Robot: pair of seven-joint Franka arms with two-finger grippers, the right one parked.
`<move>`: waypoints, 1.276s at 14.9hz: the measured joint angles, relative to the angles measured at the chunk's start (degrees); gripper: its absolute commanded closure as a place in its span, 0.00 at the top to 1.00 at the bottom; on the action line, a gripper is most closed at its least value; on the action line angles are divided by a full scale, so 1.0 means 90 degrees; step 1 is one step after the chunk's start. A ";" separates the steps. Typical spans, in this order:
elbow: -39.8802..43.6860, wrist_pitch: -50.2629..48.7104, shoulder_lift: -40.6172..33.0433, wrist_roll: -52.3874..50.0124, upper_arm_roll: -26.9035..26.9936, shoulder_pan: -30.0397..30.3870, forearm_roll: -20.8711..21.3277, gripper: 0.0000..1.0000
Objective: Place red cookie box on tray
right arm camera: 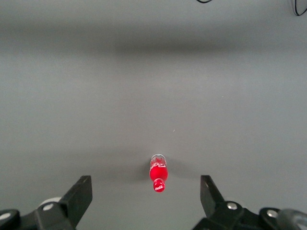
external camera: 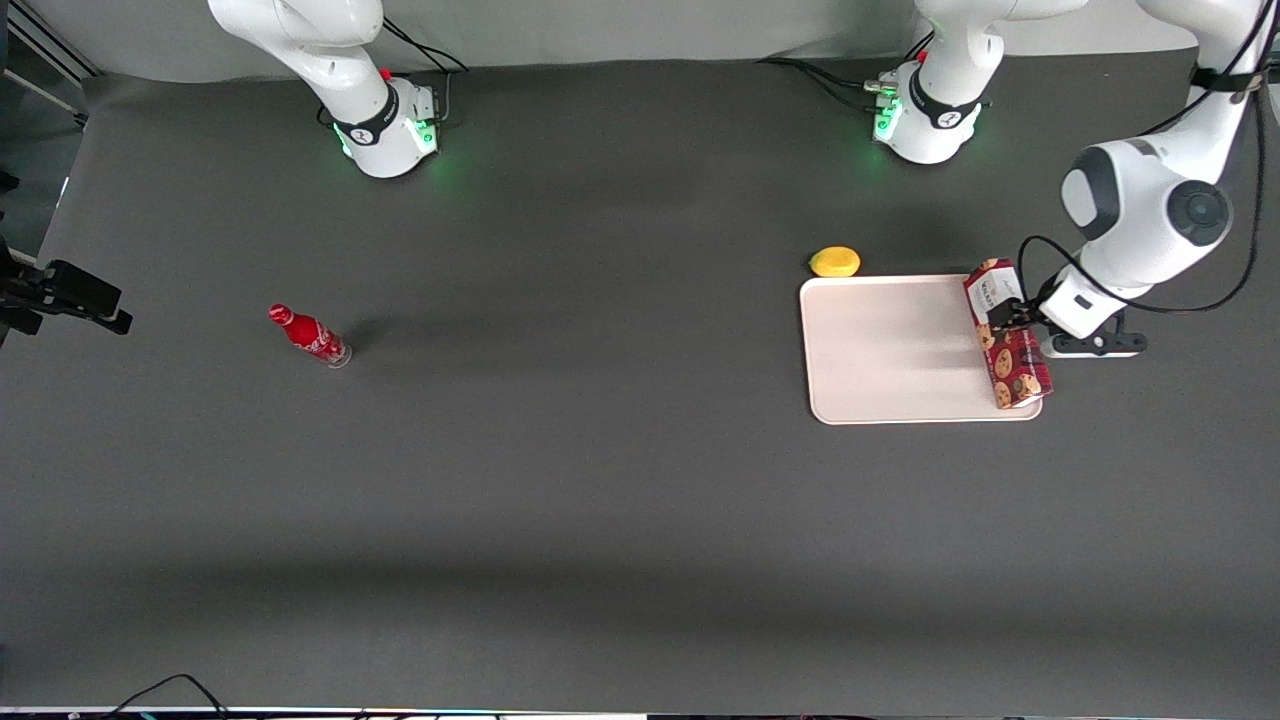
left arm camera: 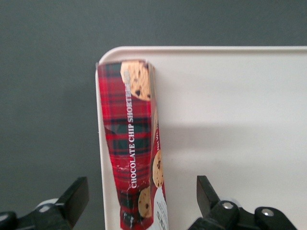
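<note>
The red cookie box (external camera: pixel 1005 335), dark-red tartan with cookie pictures, lies lengthwise on the cream-white tray (external camera: pixel 890 350), along the tray's edge toward the working arm's end. In the left wrist view the red cookie box (left arm camera: pixel 132 143) rests just inside the tray's rim (left arm camera: pixel 101 143), with one end near a rounded corner. My left gripper (external camera: pixel 1010 318) hovers over the box's middle. The gripper (left arm camera: pixel 141 191) is open, with both fingers standing well clear of the box's sides.
A yellow lemon-like object (external camera: pixel 834 262) sits on the table just off the tray's corner, farther from the front camera. A small red bottle (external camera: pixel 310 336) lies toward the parked arm's end, and the right wrist view also shows the bottle (right arm camera: pixel 159 173).
</note>
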 measured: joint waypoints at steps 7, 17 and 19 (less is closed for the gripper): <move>0.2565 -0.3335 -0.0372 -0.0001 -0.0014 -0.0018 0.0020 1.00; 0.5167 -0.5543 -0.0390 -0.0048 -0.0507 -0.0189 0.0525 1.00; 0.5272 -0.5629 -0.0392 -0.0140 -0.0617 -0.0194 0.0527 1.00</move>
